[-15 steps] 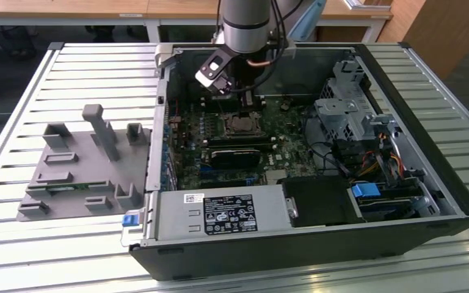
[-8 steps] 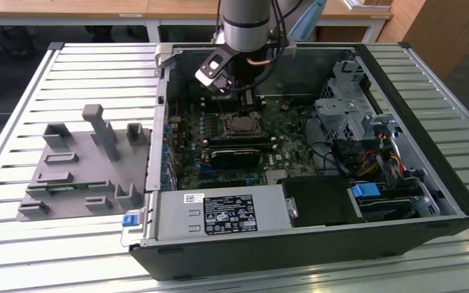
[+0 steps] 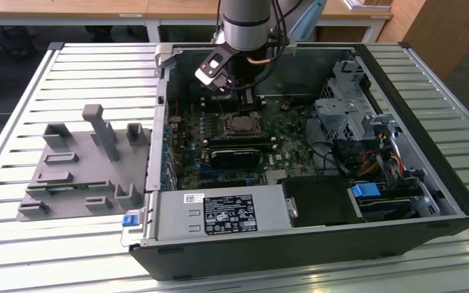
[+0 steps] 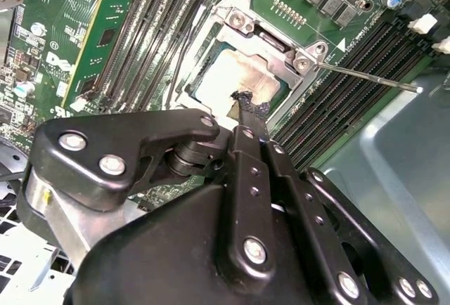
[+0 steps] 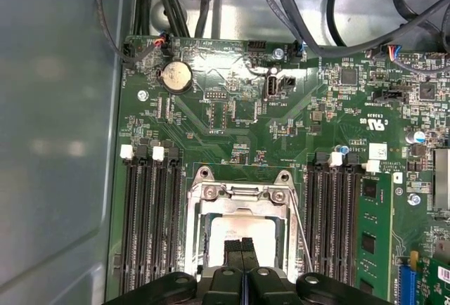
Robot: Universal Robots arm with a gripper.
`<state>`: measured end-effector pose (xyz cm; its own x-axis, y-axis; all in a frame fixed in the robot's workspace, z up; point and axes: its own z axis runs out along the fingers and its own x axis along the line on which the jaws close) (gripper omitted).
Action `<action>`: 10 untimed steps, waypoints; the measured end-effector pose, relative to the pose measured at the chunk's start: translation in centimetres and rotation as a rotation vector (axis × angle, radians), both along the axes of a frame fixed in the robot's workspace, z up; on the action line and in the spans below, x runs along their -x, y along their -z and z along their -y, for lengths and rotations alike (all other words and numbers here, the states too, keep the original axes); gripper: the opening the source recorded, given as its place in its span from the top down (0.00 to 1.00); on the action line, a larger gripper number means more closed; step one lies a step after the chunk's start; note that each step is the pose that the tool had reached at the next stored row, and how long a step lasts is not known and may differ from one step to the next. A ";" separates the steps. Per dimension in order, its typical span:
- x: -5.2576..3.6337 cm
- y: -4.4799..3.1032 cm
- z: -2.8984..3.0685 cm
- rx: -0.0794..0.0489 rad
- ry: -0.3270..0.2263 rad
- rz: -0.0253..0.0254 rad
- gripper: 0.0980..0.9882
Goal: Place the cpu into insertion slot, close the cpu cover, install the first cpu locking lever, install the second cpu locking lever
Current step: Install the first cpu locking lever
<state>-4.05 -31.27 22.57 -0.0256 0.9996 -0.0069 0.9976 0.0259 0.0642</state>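
Standing on a slatted metal table (image 3: pixel 80 61), with wooden desks (image 3: pixel 96 9) behind, an open computer case (image 3: pixel 430 201) took up most of the surface. A grey fixture (image 3: pixel 71 177) lay well apart from the gripper (image 3: pixel 247 97), outside the case. The arm (image 3: pixel 247 24) reached down into the case over the green circuit board (image 5: pixel 232 108). Both wrist views showed the gripper (image 5: pixel 242 245) with its fingertips pressed together and nothing seen between them. Directly under them the cpu (image 4: pixel 225 73) sat in the insertion slot (image 3: pixel 241 124), and the cpu cover (image 4: pixel 271 41) lay flat around it. The second wrist view showed a thin locking lever (image 4: pixel 365 79) sticking out beside the slot. The first wrist view showed a coin battery (image 5: pixel 176 76) farther off.
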 end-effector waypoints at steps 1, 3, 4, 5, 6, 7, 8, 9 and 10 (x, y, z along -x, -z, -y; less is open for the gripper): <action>0.00 -0.02 0.00 0.000 0.000 0.0000 0.99; 0.00 -0.07 0.00 0.000 0.000 0.0000 0.99; 0.00 -0.09 0.00 0.000 0.000 0.0000 0.99; 0.00 -0.12 0.00 0.000 0.000 0.0000 0.99; 0.00 -0.14 0.00 0.000 0.000 0.0000 0.99; 0.00 -0.16 0.00 0.000 0.000 0.0000 0.99; 0.00 -0.18 0.00 0.000 0.000 0.0000 0.99; 0.00 -0.20 0.00 0.000 0.000 0.0000 0.99; 0.00 -0.22 0.00 0.000 0.000 0.0000 0.99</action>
